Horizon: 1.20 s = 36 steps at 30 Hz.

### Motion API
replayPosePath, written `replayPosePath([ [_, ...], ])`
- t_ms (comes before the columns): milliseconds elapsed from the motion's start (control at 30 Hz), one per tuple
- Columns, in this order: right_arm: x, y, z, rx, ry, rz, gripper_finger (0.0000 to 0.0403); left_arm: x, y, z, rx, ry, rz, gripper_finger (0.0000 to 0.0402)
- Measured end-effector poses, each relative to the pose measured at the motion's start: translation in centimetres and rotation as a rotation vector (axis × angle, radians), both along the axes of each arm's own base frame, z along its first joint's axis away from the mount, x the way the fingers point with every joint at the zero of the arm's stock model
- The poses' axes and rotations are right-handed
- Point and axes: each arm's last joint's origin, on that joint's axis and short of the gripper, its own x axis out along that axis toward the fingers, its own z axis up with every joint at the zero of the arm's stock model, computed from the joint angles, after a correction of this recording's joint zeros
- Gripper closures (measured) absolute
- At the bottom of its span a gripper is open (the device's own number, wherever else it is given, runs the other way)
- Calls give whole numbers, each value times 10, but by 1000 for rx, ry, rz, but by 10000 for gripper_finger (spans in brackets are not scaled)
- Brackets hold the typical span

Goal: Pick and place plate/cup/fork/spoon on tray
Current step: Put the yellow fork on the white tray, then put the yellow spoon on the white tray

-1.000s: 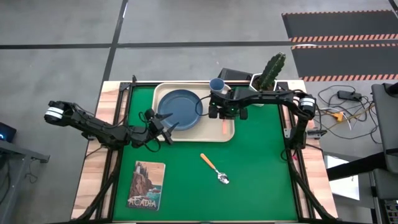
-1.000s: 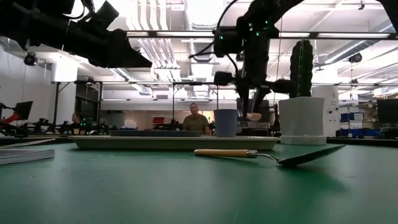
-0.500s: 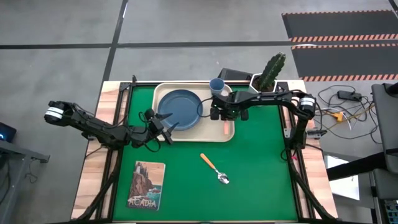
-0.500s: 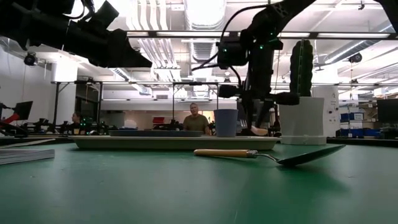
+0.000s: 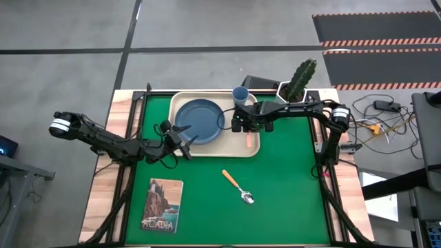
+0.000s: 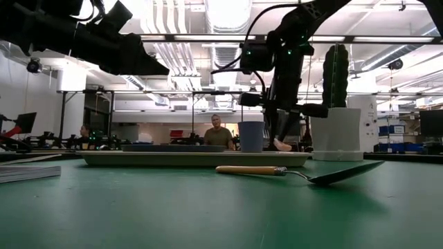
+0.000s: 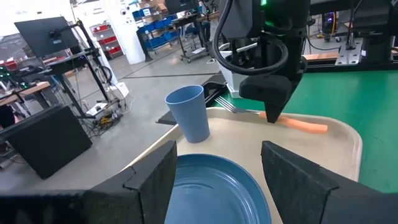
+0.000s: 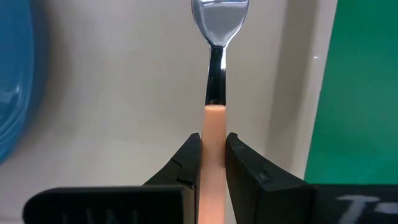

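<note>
The cream tray (image 5: 180,98) lies at the back of the green mat. The dark blue plate (image 5: 198,121) rests flat in its left part. The light-blue cup (image 5: 240,94) stands upright at its far right corner. My right gripper (image 5: 248,127) is over the tray's right part, shut on the fork (image 7: 298,123), whose tines (image 7: 229,107) point toward the far edge. The spoon (image 5: 238,186) lies flat on the mat, nearer than the tray. My left gripper (image 5: 185,140) is open and empty at the plate's near left rim. My right gripper pinches the fork's orange handle (image 8: 214,118) between its two fingers, close to the metal neck. The fingers (image 8: 189,155) come from above, pointing down, and lie across the handle. The fork is level and low in the tray. Whether it rests on the tray's floor I cannot tell.
A white pot with a cactus (image 5: 298,81) stands just right of the tray's far corner, with a dark box (image 5: 258,83) beside it. A book (image 5: 162,204) lies on the mat at the near left. A person (image 6: 219,131) shows in the room beyond the table.
My right gripper has gone down toward the tray with the fork. The fork's orange end has dropped from well above the tray's rim to just over it and has stayed level. The gripper has stayed shut on the fork.
</note>
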Motion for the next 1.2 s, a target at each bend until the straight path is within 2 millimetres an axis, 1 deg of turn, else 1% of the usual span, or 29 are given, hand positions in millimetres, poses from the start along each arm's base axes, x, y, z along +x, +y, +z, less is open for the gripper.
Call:
replayPosePath([
  [67,2,0,-3,2,-2,1,364,0,0,0,0,0,0,187],
  [267,12,2,-24,18,8,27,364,0,0,0,0,-2,0,187],
  [400,14,1,-29,30,14,39,364,0,0,0,1,1,0,187],
  [500,14,1,-28,20,15,38,360,0,0,0,1,1,0,187],
  [600,13,1,-25,-1,13,43,340,0,0,0,1,2,0,187],
  [867,13,1,-24,-2,12,43,266,0,0,0,2,2,0,187],
  [933,12,1,-22,0,11,47,254,0,0,0,2,2,0,187],
  [1000,14,1,-15,-4,-11,62,244,0,0,0,2,2,0,187],
  [1100,16,0,1,-19,-55,96,235,0,0,0,2,2,0,187],
  [1200,17,5,22,-43,-113,142,230,0,0,0,2,2,0,187],
])
